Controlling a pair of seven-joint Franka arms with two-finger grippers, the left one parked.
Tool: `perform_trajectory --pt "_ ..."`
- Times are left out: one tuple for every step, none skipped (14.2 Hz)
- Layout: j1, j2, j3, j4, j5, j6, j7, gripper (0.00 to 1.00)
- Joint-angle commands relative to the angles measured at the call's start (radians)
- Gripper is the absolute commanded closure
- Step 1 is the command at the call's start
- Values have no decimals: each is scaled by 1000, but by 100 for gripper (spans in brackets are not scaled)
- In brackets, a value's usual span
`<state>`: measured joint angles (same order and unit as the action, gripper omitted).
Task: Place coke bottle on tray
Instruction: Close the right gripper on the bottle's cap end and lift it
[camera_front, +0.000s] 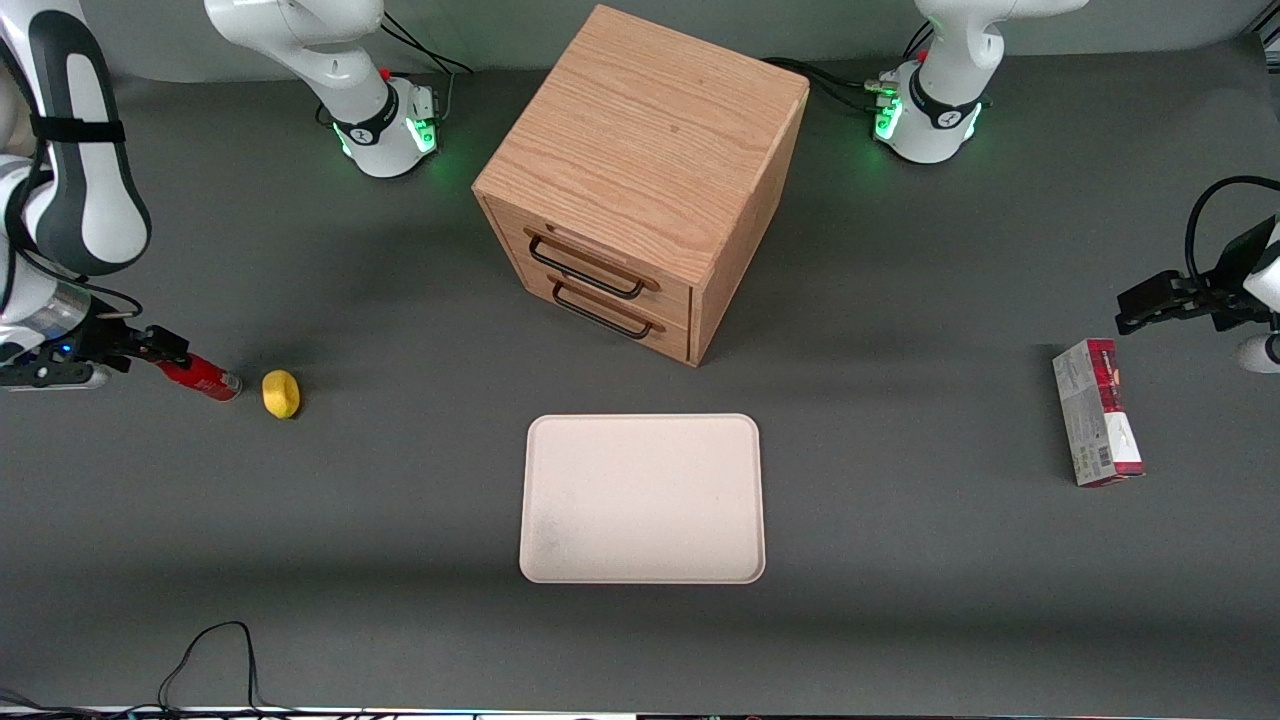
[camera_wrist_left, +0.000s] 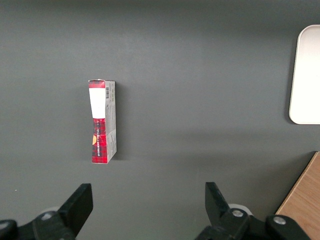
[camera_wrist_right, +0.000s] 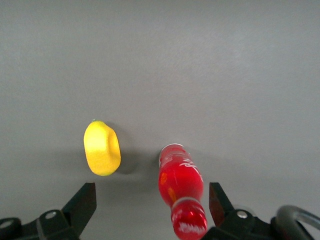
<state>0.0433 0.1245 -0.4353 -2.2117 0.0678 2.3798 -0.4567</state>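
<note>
One target: the coke bottle (camera_front: 200, 378) stands upright on the table (camera_front: 900, 560), at the working arm's end, well apart from the tray (camera_front: 640, 498). Its cap end points at the gripper (camera_front: 165, 350) and its silvery base rests on the table, with the yellow lump (camera_front: 280, 393) just beside it.

- Gripper state: fingers spread wide and nothing held. In the right wrist view the gripper (camera_wrist_right: 151, 192) straddles the bottle (camera_wrist_right: 180, 185), which sits closer to one finger (camera_wrist_right: 220, 202) than the other. No contact is visible.
- Why this pose: the arm comes in from above and along the bottle's axis, so closing once lower would probably pinch the neck or upper body. That looks like pre-grasp alignment.
- Judgement: the task is at an early stage, with the grasp not yet made and the tray bare.
- Risk: the bottle is round and standing up, so an off-centre close could tip it or nudge it into the lump (camera_wrist_right: 102, 148). Centring before closing seems wise.
- Path: the tray lies nearer the front camera than the wooden cabinet (camera_front: 640, 180), toward the table's middle. A lift and sideways carry looks unobstructed.
- The red-and-grey carton (camera_front: 1097, 412) is at the parked arm's end and is irrelevant here.
</note>
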Motion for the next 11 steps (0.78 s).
perform_trajectory --pt "-23 14 1 0 43 15 -76 0" --pt "-25 15 0 -8 43 15 -76 0" --pt "-29 15 -6 -13 43 15 -77 0" --pt "-29 14 -8 -14 41 12 -79 0" --pt "-31 12 -14 -20 41 12 -83 0" --pt "-31 12 -22 -25 38 12 -100 0" --pt "-36 14 -31 -26 37 12 -120 0" --pt "-37 14 -43 -26 35 12 -137 3" --pt "-37 14 -43 -26 37 10 -137 17" --pt "-37 14 -43 -25 37 10 -125 54" --pt "-37 15 -43 -25 37 9 -122 89"
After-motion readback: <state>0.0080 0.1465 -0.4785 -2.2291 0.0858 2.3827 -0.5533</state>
